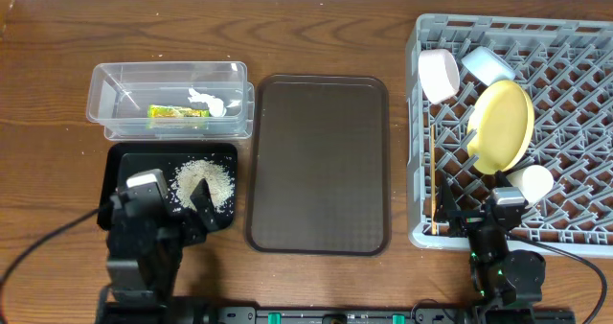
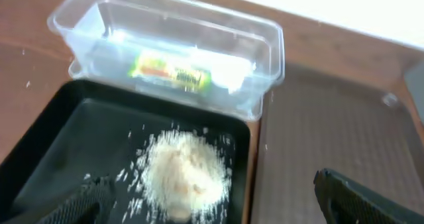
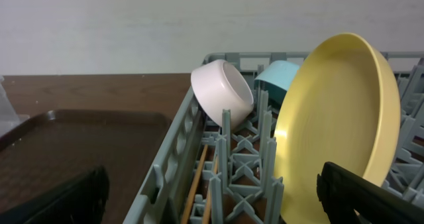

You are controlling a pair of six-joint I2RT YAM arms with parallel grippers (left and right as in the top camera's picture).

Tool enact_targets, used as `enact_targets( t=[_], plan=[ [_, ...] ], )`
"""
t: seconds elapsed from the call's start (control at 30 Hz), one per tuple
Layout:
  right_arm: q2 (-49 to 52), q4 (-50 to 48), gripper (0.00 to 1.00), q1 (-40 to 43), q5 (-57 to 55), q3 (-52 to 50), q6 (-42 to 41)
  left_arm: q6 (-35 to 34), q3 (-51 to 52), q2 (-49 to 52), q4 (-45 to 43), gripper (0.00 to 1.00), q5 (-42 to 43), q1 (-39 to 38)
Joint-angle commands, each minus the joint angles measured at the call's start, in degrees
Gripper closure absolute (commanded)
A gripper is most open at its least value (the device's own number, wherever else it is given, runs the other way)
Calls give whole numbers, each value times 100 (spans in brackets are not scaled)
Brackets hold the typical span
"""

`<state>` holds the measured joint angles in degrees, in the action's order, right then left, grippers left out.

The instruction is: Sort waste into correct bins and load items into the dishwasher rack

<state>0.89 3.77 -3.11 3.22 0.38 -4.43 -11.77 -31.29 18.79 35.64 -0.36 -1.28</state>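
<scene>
The grey dishwasher rack (image 1: 575, 94) at the right holds the pink bowl (image 1: 439, 75), the blue bowl (image 1: 488, 63), the yellow plate (image 1: 503, 125), the whitish cup (image 1: 532, 182) and two chopsticks (image 1: 433, 175). The clear tub (image 1: 105, 80) holds the green-yellow wrapper (image 1: 179, 112) and the white tissue (image 1: 211, 102). The black tray (image 1: 134, 161) holds a pile of rice scraps (image 1: 203, 182). My left gripper (image 2: 212, 191) is open and empty over the rice (image 2: 182, 171). My right gripper (image 3: 212, 184) is open and empty at the rack's front left corner (image 3: 172, 151), by the chopsticks (image 3: 199, 177).
A large brown serving tray (image 1: 319, 161) lies between the bins and the rack, with nothing on it. The wooden table (image 1: 316, 36) shows behind it. The right wrist view also shows the pink bowl (image 3: 222, 91), the blue bowl (image 3: 281, 78) and the plate (image 3: 338, 118) standing between pegs.
</scene>
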Motion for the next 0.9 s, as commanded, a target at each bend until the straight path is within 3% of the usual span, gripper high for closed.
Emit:
enact_targets(
  t=[0.0, 0.3, 0.43, 0.57, 0.87],
  plan=[
    [-17, 22, 1, 48, 61, -7, 85, 81, 796, -568, -603, 2, -4, 35],
    [-17, 22, 1, 46, 61, -7, 85, 216, 2616, -1764, -2828, 2, 0, 35],
    [-17, 22, 1, 48, 61, -7, 85, 892, 3097, -1869, -3665, 2, 284, 35],
    [-17, 22, 1, 48, 61, -7, 85, 1386, 3106, -1869, -3423, 2, 387, 35],
    [-17, 22, 1, 48, 61, -7, 85, 1281, 3106, -1856, -3187, 2, 422, 35]
  ],
)
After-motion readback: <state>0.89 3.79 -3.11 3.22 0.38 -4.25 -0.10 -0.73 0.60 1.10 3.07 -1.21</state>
